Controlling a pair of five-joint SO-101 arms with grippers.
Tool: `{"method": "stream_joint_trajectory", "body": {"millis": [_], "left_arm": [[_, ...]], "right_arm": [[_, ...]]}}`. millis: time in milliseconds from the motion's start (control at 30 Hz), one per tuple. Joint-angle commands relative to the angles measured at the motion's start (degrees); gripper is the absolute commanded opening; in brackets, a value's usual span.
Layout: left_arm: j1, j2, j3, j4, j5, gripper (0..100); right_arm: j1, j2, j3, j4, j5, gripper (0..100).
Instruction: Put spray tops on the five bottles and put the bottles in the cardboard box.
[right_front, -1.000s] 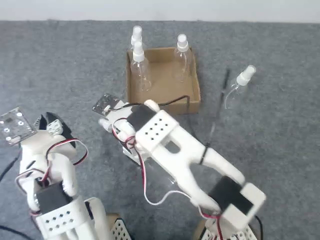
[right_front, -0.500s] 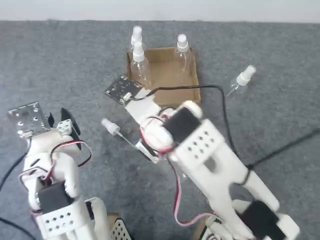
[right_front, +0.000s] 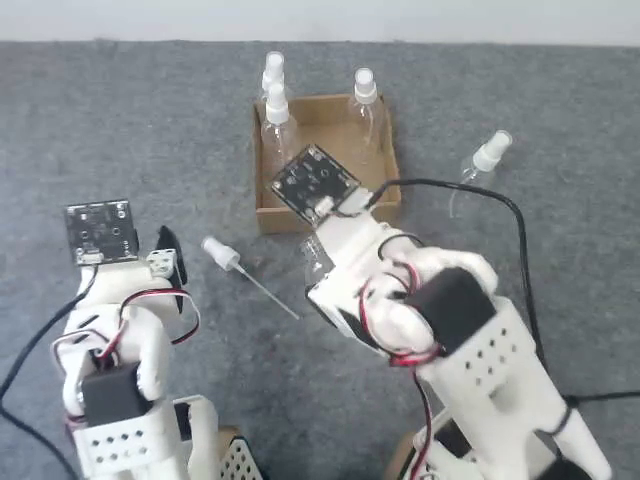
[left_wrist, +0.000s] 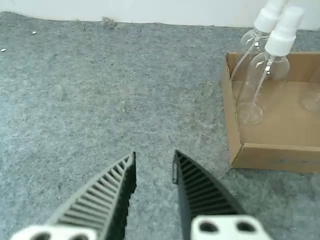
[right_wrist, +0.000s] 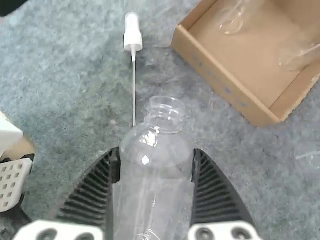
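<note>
Bottle, clear plastic, uncapped (right_wrist: 161, 127): I am seeing it clamped between the two ribbed jaws of the right gripper (right_wrist: 156, 156), one jaw pressing each side of its body. Its open neck is pointing away from the wrist. In the high view this bottle (right_front: 314, 256) is hanging just in front of the box's near wall.

Spray top, white, with long thin dip tube (right_wrist: 132, 34): it is lying loose on the grey carpet (right_front: 120, 130), between the two arms and short of the box, touching neither gripper. In the right wrist view its tube is running back toward the neck of the held bottle.

Cardboard box (right_front: 330, 212), shallow and open-topped: it is sitting on the carpet beyond both arms.

Capped bottles, upright, three:
- One (right_front: 282, 135) is standing inside the box by its left wall.
- One (right_front: 364, 112) is standing toward its far right corner.
- One (right_front: 272, 72) is standing at the far left corner; I cannot tell whether it is inside or just behind the wall.

Capped bottle, fourth (right_front: 476, 168): it is lying on its side on the carpet, apart from the box on the right arm's side.

Left gripper (left_wrist: 154, 162): it is hovering over bare carpet with its jaws slightly parted and nothing between them, the box (left_wrist: 270, 157) off to one side.
</note>
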Motion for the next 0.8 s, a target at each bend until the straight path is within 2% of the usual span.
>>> {"method": "stream_joint_trajectory", "body": {"millis": [0,133,300,433,567,767], "left_arm": [[0.18,8.62,-5.93,0.7,-0.53,14],[0.18,23.56,-13.41,3.16,0.0,14],[0.35,38.77,-19.47,3.08,5.1,14],[4.22,47.21,-22.2,3.08,9.49,14],[8.79,53.8,-24.4,3.08,17.14,14],[9.41,61.89,-28.18,3.08,23.03,14]], "right_arm": [[0.84,-6.29,4.48,-6.11,0.79,0.9],[0.84,-9.63,10.55,-11.56,0.79,0.9],[0.84,-10.86,15.56,-16.04,0.79,0.9],[0.84,-10.86,18.2,-19.12,0.79,0.9],[0.84,-10.86,19.96,-21.05,0.79,0.9],[0.84,-10.77,20.66,-21.49,0.79,0.9]]}}
